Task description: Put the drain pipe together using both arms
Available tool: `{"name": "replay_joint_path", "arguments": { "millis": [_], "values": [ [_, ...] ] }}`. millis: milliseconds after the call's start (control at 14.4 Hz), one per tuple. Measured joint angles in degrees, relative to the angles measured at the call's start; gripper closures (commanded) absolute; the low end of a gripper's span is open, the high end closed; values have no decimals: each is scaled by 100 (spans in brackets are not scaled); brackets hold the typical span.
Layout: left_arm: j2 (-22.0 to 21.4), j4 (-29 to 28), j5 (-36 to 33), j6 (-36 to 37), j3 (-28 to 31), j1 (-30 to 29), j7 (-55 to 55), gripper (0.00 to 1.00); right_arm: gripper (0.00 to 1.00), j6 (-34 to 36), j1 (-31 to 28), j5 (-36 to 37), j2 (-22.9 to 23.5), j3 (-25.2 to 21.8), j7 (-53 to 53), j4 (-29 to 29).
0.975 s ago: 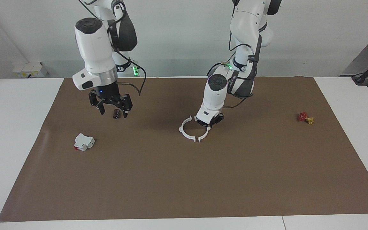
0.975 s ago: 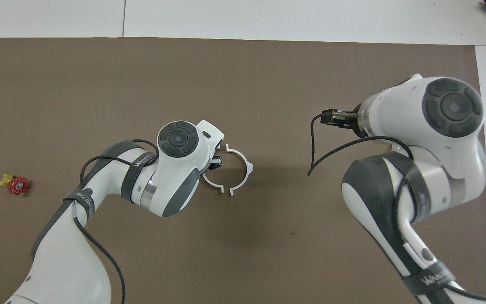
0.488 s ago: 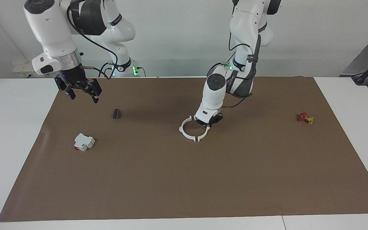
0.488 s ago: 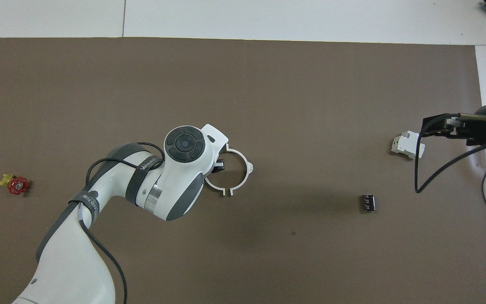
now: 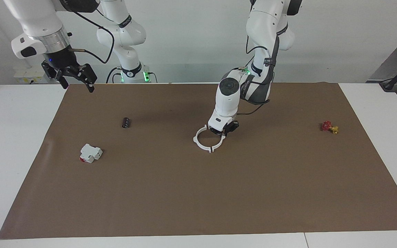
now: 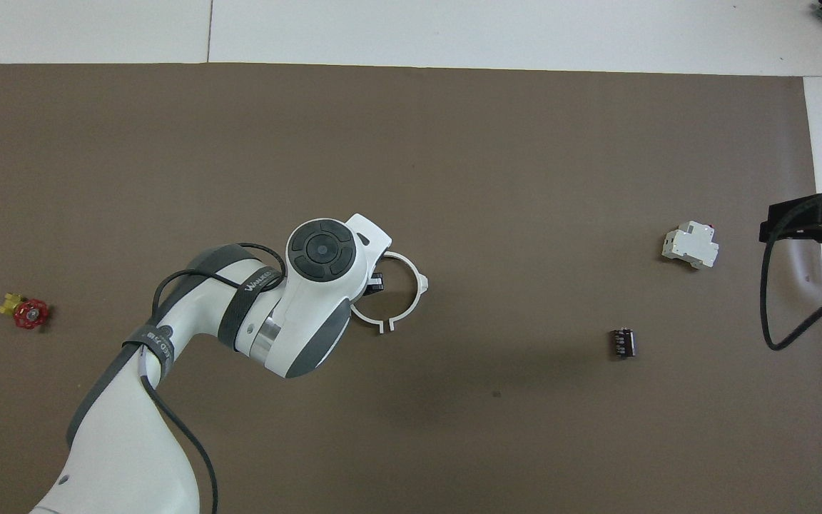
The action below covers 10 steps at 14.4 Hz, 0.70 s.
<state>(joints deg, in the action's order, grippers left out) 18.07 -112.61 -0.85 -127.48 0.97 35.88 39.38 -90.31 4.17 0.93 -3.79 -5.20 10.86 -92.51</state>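
The drain pipe lies as two white half-ring arcs in the middle of the brown mat. One arc (image 5: 195,139) lies free beside the other and also shows in the overhead view (image 6: 422,285). My left gripper (image 5: 223,131) is down at the mat, shut on the other arc (image 5: 221,143), whose free end almost meets the first arc's end. In the overhead view (image 6: 375,282) its wrist hides most of that arc (image 6: 364,318). My right gripper (image 5: 76,84) is open and empty, raised high over the mat's edge at the right arm's end (image 6: 810,220).
A blocky white box with a red part (image 5: 91,153) (image 6: 690,245) and a small dark cylinder (image 5: 126,122) (image 6: 622,342) lie toward the right arm's end. A red and yellow valve (image 5: 329,127) (image 6: 26,313) lies toward the left arm's end.
My right gripper has risen from over the dark cylinder and swung out to the mat's edge. My left gripper has slid its arc toward the other arc, narrowing the gap.
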Motion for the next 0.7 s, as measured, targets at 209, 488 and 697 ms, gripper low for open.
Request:
{"name": "replay_joint_path", "arguments": {
  "millis": [209, 488, 697],
  "values": [
    [-4, -6, -8, 0, 7, 58, 157, 100, 0, 0, 3, -5, 68, 20, 0, 0],
    [-7, -10, -9, 0, 6, 76, 277, 100, 0, 0, 11, -9, 76, 24, 0, 0],
    [-7, -10, -9, 0, 6, 78, 287, 100, 0, 0, 14, -10, 76, 33, 0, 0]
  ]
}}
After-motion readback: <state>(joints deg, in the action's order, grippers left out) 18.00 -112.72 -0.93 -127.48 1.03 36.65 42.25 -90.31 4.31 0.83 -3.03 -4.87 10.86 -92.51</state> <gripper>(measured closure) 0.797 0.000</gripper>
